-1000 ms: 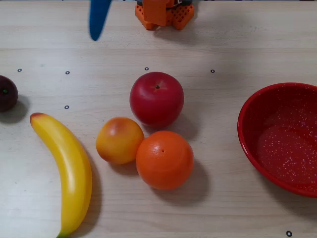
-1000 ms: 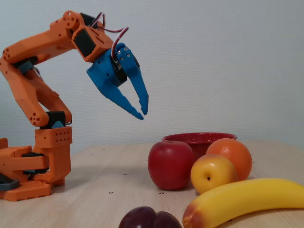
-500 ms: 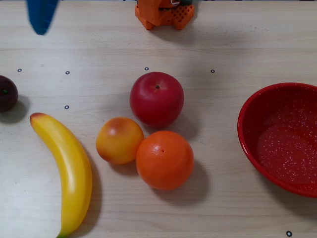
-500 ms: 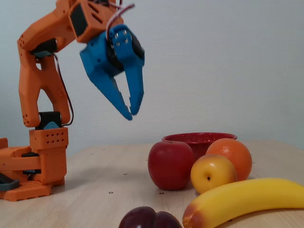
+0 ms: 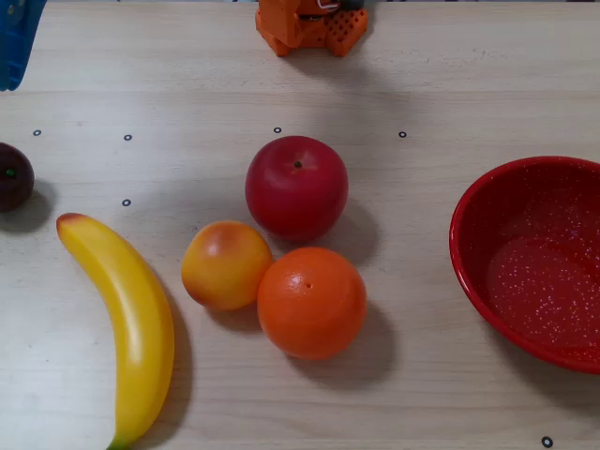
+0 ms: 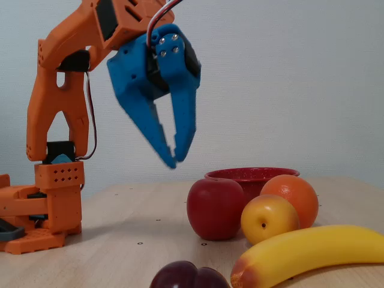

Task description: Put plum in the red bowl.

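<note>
The plum [image 5: 12, 176] is a small dark maroon fruit at the far left edge of the overhead view, cut off by the frame. In the fixed view the plum [image 6: 189, 277] lies at the bottom edge, nearest the camera. At the right of the overhead view stands the red bowl [image 5: 466, 234], speckled white inside and holding nothing. The red bowl [image 6: 252, 174] shows behind the other fruits in the fixed view. My blue gripper [image 6: 176, 161] hangs high above the table with its tips together and nothing held. Only a blue corner of the gripper [image 5: 13, 66] shows at the overhead view's top left, above the plum.
A red apple [image 5: 296, 187], a yellow-orange fruit [image 5: 227, 265] and an orange [image 5: 311, 302] cluster mid-table between plum and bowl. A banana [image 5: 127, 323] lies just right of the plum. The orange arm base [image 5: 309, 26] sits at the far edge.
The gripper has swung left across the overhead view, from near the base to the top-left corner. In the fixed view it came toward the camera. No fruit moved.
</note>
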`<state>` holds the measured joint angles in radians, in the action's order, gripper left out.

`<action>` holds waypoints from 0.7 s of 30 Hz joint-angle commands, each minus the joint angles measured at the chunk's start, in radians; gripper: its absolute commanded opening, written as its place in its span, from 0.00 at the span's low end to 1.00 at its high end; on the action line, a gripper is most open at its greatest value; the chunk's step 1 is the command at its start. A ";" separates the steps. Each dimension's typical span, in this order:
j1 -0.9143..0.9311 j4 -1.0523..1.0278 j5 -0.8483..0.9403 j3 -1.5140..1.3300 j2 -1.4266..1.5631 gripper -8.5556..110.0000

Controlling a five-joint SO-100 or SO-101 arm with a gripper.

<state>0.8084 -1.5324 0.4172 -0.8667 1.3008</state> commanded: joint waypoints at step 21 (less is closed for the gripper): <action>0.206 -0.183 0.374 0.374 -0.253 0.44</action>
<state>0.9863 -1.6966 0.7563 -0.6105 0.9971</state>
